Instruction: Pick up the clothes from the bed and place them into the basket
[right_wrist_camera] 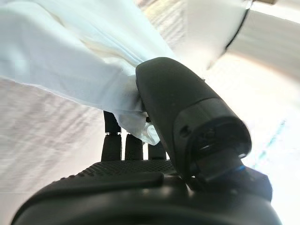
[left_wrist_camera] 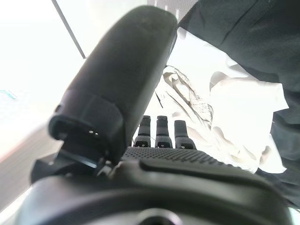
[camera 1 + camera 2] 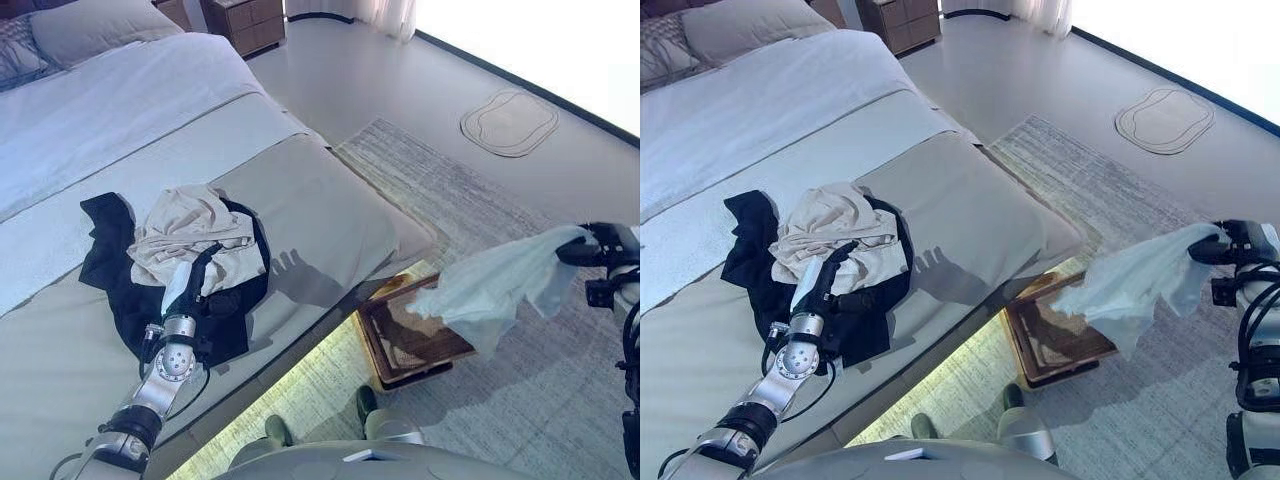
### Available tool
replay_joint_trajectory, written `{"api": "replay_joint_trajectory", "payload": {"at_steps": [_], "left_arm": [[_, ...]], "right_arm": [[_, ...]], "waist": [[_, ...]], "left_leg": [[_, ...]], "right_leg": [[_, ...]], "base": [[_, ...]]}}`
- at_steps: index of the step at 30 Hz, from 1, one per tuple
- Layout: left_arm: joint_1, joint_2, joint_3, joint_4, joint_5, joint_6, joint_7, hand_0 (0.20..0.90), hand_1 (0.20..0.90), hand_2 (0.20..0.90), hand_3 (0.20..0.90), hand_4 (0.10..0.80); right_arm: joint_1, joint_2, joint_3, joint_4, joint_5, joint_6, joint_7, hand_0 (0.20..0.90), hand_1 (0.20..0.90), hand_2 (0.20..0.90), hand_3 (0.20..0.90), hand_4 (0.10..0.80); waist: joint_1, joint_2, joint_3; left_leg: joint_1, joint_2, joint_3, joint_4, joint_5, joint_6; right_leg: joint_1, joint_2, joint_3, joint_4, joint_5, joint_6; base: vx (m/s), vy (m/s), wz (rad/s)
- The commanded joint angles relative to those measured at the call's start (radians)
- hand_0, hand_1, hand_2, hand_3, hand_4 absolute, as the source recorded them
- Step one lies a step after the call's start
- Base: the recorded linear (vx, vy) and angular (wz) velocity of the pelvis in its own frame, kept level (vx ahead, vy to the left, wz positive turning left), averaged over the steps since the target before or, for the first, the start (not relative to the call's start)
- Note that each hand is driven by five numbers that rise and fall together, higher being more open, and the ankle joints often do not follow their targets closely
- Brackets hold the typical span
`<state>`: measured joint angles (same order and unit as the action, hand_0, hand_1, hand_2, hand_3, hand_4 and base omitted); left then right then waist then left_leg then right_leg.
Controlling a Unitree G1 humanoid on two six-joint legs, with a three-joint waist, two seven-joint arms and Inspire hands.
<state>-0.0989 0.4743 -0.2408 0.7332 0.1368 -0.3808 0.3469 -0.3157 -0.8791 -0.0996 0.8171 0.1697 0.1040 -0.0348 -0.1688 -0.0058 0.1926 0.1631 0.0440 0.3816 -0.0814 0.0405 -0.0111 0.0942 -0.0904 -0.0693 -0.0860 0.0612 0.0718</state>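
A beige garment (image 3: 190,235) lies crumpled on top of a black garment (image 3: 115,270) on the grey bed (image 3: 320,210). My left hand (image 3: 195,275) hovers over this pile with its fingers straight, pointing at the beige cloth (image 2: 234,103); it also shows in the left wrist view (image 2: 126,70). My right hand (image 3: 590,245) is shut on a pale white cloth (image 3: 495,285), pinched between thumb and fingers in the right wrist view (image 1: 70,56). The cloth hangs in the air to the right of and partly over a brown wicker basket (image 3: 425,368) on the floor beside the bed.
A grey striped rug (image 3: 500,400) lies under the basket. Pillows (image 3: 90,30) are at the head of the bed, with a wooden nightstand (image 3: 245,22) behind. A round mat (image 3: 510,122) lies on the floor at the far right.
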Motion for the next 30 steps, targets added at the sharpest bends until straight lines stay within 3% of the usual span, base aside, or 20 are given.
{"api": "replay_joint_trajectory", "payload": {"at_steps": [1,8,9,10,26,30], "left_arm": [[-0.092,0.019,-0.004,0.032,-0.041,-0.038,0.015,0.900,0.900,0.900,0.900,0.800],[-0.087,0.020,-0.017,0.025,-0.049,-0.031,-0.006,0.900,0.900,0.900,0.900,0.800],[-0.089,0.019,-0.019,0.027,-0.050,-0.033,-0.006,0.900,0.900,0.900,0.900,0.800],[-0.089,0.018,-0.019,0.027,-0.050,-0.035,-0.006,0.900,0.900,0.900,0.900,0.800],[-0.088,0.026,-0.020,0.003,-0.035,-0.036,-0.015,0.900,0.900,0.900,0.900,0.800],[-0.082,0.025,-0.010,-0.011,-0.026,-0.063,0.042,0.900,0.900,0.900,0.900,0.800]], "right_arm": [[-0.112,-0.075,0.034,0.024,-0.069,-0.111,-0.018,0.300,0.300,0.300,0.200,0.100],[-0.113,-0.043,0.066,0.079,-0.081,-0.095,-0.009,0.300,0.300,0.300,0.200,0.100],[-0.111,-0.036,0.070,0.091,-0.092,-0.082,-0.005,0.789,0.789,0.789,0.771,0.671],[-0.109,-0.031,0.074,0.103,-0.096,-0.075,0.000,0.900,0.900,0.900,0.900,0.800],[-0.081,0.023,0.093,0.124,-0.100,-0.066,0.000,0.900,0.900,0.900,0.900,0.800],[-0.065,0.039,0.095,0.127,-0.100,-0.067,0.004,0.900,0.900,0.900,0.900,0.800]], "waist": [[0.035,-0.022,-0.112],[0.049,-0.013,-0.107],[0.051,-0.011,-0.105],[0.053,-0.010,-0.104],[0.071,-0.006,-0.086],[0.076,-0.007,-0.082]], "left_leg": [[-0.017,0.015,-0.060,0.109,-0.157,-0.015],[-0.024,0.011,-0.069,0.102,-0.150,-0.019],[-0.024,0.010,-0.070,0.100,-0.149,-0.019],[-0.024,0.010,-0.071,0.098,-0.148,-0.019],[-0.027,0.007,-0.085,0.090,-0.137,-0.022],[-0.025,0.007,-0.088,0.087,-0.136,-0.023]], "right_leg": [[-0.067,0.034,-0.044,0.114,-0.073,0.016],[-0.070,0.035,-0.056,0.113,-0.074,0.016],[-0.070,0.035,-0.058,0.112,-0.074,0.016],[-0.070,0.035,-0.059,0.110,-0.073,0.016],[-0.063,0.035,-0.075,0.103,-0.073,0.014],[-0.061,0.033,-0.081,0.102,-0.072,0.014]], "base": [[0.000,0.000,0.00],[-0.007,-0.006,0.01],[-0.025,-0.018,0.06],[-0.018,-0.018,0.07],[-0.003,-0.013,0.03],[0.000,0.000,0.00]]}}
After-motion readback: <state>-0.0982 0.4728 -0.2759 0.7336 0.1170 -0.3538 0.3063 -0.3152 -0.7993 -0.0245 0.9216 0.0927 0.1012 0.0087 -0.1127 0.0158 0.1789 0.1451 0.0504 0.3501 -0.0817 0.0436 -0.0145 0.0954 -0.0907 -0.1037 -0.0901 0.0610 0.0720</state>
